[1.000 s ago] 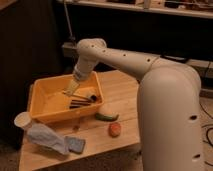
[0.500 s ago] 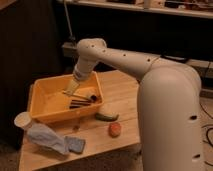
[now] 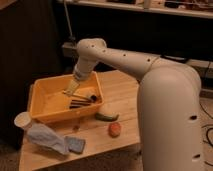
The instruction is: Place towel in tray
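Reaching down from the arm [image 3: 120, 57], the gripper [image 3: 71, 90] sat inside the yellow tray [image 3: 55, 116], over its right half, just above some dark items [image 3: 82, 101]; whether it was spread or closed on anything couldn't be made out.

Towel [image 3: 46, 137] lay crumpled on the table [image 3: 122, 97], outside the tray, just in front of its front wall & near the table's front-left edge; a blue pad [image 3: 76, 145] touched the towel's right end; a white cup [image 3: 22, 120] stood at the left edge by the tray's front-left corner.

Green item [image 3: 106, 116] lay just beside the tray's front-right corner; orange item [image 3: 115, 130] near the front edge; bare wood showed btwn tray & robot body; tray's left half showed bare yellow floor.

Vs 0.5 s & 1 s ago: no visible shift; arm in the same pose, towel in the same spot.
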Controlling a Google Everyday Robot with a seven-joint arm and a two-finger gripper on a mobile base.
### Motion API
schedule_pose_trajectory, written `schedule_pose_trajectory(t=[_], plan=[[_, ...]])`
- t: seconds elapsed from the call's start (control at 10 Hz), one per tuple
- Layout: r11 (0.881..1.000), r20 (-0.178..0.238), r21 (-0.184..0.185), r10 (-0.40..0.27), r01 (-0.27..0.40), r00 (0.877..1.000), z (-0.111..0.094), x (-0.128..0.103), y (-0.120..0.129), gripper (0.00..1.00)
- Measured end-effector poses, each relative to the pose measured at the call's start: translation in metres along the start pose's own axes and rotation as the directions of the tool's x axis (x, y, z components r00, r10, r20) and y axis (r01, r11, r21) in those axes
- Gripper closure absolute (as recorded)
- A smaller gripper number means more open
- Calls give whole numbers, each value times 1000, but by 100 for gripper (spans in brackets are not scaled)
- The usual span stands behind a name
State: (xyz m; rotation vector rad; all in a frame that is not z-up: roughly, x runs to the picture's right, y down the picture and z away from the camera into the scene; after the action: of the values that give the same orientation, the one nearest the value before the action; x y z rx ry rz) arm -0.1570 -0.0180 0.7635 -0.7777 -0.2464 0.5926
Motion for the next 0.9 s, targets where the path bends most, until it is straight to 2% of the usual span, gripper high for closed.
schedule_pose_trajectory(t=[0.8,0.9], plan=[[1000,-3,1,-2,2,1000,1,1,1,20],[1000,4,-1,-21,21,1000,1,1,5,20]])
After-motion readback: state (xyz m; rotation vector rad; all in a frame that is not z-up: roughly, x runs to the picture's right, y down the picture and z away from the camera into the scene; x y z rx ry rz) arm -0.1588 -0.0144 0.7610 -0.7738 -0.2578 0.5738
